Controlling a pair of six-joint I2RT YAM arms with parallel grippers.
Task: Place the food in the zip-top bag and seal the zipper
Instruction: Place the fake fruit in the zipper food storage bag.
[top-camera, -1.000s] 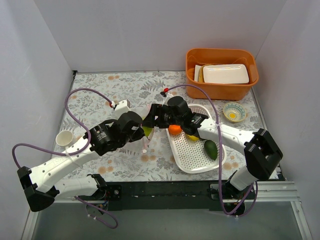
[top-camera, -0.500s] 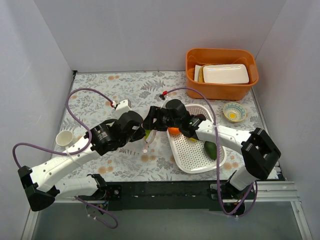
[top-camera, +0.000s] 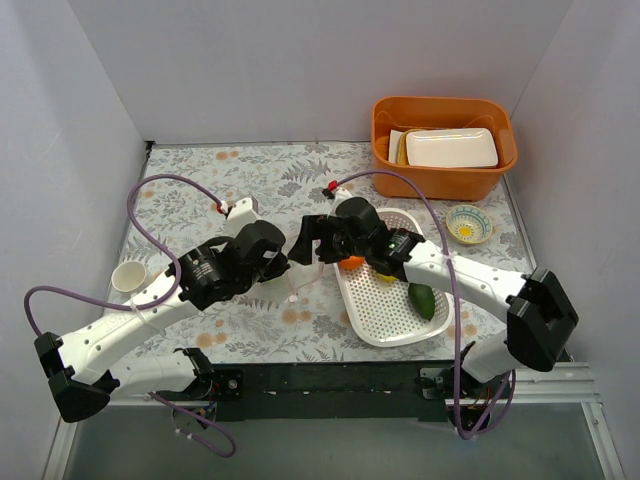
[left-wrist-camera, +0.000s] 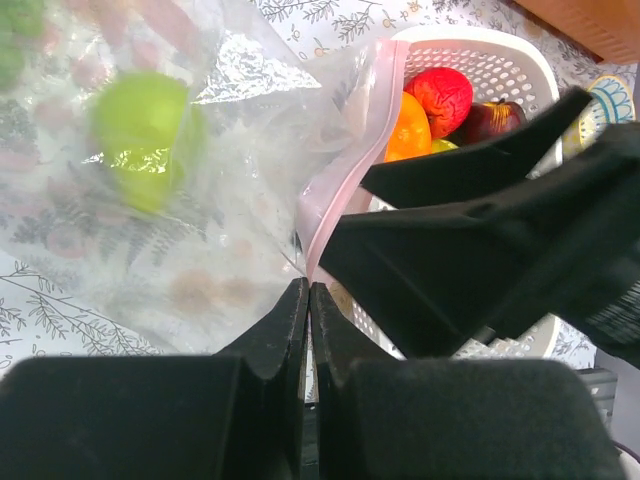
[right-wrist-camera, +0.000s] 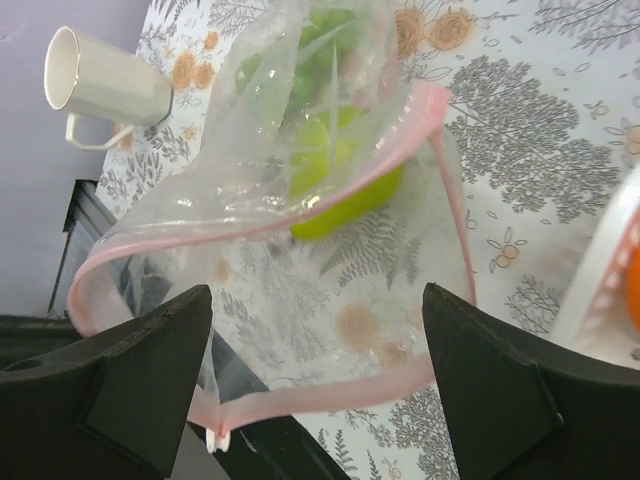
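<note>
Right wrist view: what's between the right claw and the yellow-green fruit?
Only the zip-top bag itself: its pink zipper loops open between the right claw and the yellow-green fruit lying inside. Seen in the right wrist view.

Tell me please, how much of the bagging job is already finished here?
Done: a yellow-green fruit lies inside the zip-top bag. In hand: the left gripper pinches the zipper; the right gripper is open, empty. Left: orange, red apple, plum, avocado in the basket, then sealing.
</note>
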